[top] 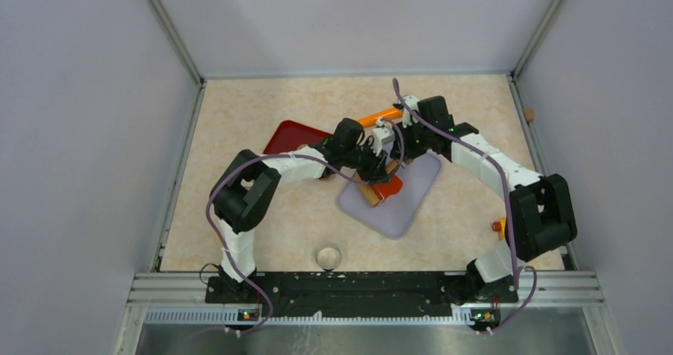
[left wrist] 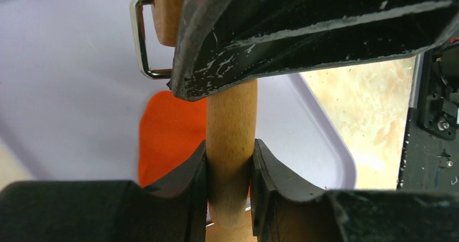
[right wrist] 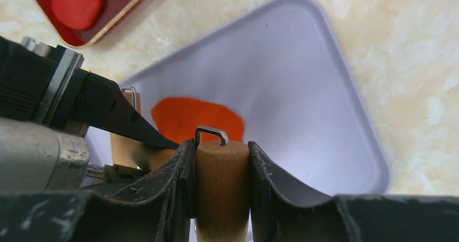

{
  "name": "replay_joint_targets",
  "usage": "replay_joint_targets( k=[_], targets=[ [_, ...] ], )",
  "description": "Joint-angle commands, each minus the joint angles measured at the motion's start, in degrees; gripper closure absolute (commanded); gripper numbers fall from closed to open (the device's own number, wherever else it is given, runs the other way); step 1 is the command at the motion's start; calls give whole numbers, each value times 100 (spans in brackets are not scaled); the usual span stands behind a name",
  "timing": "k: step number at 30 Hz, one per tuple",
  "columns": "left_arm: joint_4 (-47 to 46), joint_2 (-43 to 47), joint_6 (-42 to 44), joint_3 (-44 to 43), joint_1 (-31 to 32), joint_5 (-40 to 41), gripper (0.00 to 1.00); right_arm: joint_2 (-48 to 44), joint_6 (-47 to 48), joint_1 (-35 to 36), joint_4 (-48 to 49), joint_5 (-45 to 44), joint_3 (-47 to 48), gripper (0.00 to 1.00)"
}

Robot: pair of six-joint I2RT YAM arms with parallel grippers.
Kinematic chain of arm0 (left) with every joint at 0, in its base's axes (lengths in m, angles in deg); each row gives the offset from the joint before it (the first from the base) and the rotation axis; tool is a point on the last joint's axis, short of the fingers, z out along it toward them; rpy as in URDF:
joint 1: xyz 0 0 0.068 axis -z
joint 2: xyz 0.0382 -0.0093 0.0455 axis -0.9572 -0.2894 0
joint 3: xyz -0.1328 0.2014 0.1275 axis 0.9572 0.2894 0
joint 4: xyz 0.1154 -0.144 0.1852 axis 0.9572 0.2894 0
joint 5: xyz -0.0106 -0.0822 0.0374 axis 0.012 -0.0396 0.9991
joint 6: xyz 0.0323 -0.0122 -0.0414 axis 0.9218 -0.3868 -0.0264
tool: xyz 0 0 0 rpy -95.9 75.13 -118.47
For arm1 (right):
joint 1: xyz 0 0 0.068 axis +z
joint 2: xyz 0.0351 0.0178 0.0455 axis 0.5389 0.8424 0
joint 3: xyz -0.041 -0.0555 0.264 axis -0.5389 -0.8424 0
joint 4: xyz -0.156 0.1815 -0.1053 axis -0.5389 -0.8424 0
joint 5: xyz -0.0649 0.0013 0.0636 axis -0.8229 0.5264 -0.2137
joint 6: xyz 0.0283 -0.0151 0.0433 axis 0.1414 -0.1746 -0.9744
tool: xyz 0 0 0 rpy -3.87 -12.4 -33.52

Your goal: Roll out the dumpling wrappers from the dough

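top: left gripper (top: 371,168) and right gripper (top: 390,160) meet over a rounded lavender tray (top: 413,204), with the flat orange-red dumpling wrapper (top: 390,187) lying on it. left wrist: jaws clamped on a smooth wooden rolling pin (left wrist: 231,112) handle, wrapper on the tray beyond it. right wrist: jaws clamped on the small roller at the far end, steel loop at its tip.

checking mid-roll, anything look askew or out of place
Nothing spilled or damaged. The lavender tray sits cornerwise to the table edges, and the orange-red dough on it is a lopsided patch, not a round wrapper. The left gripper clamps the handle of the wooden rolling pin, and the right gripper clamps the small roller at its far end.
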Motion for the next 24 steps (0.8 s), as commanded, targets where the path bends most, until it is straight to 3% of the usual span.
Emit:
replay_joint_targets(
  k=[1,8,15,24],
  targets=[
    [81,508,11,-817,55,523,100,-376,370,419,-1014,873,688,100],
    [-26,-334,-401,-1693,91,444,100,-456,379,-145,-1014,641,545,100],
    [-18,-1169,-568,-2244,41,275,100,-241,345,-278,-748,411,272,100],
    [-72,-1399,-1055,-1796,-275,245,100,395,357,-269,-314,176,-127,100]
  ],
)
